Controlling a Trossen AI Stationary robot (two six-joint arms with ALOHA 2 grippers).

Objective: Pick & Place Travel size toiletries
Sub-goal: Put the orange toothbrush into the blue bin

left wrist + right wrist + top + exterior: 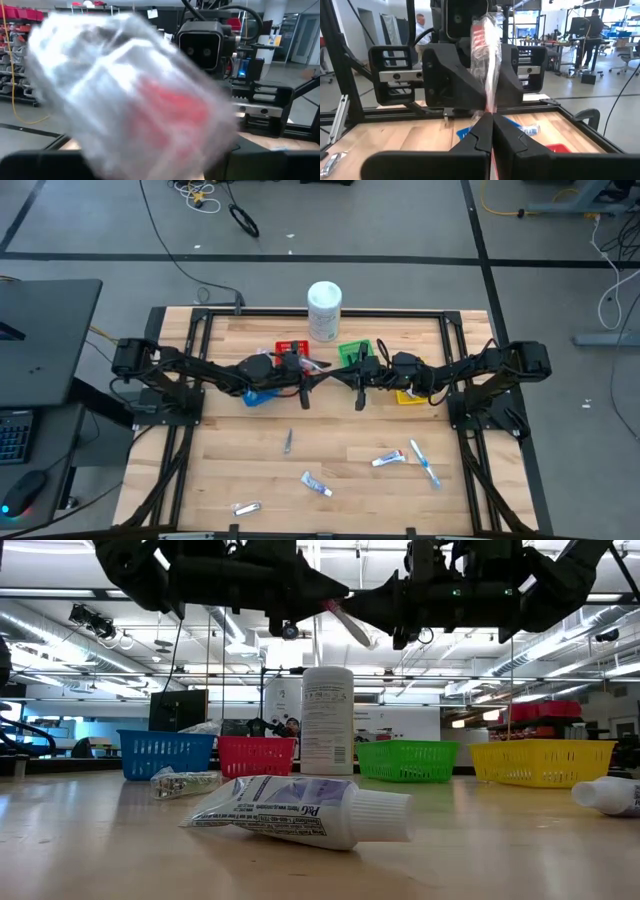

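Both arms meet above the middle of the bench [230,470], raised well clear of the wood. The right tool [492,117] has its fingers pinched tight on a pink toothbrush in a clear wrapper [487,60], which stands up between the two arms. The left tool [303,390] faces it at the wrapper; it is a little open; whether it is closing I cannot tell. Across the lower half of the high view, a toothpaste tube [317,483], a sachet [246,507] and a blue-white toothbrush [424,462] lie well apart, with open wood around each. The baskets [408,759] line the far edge.
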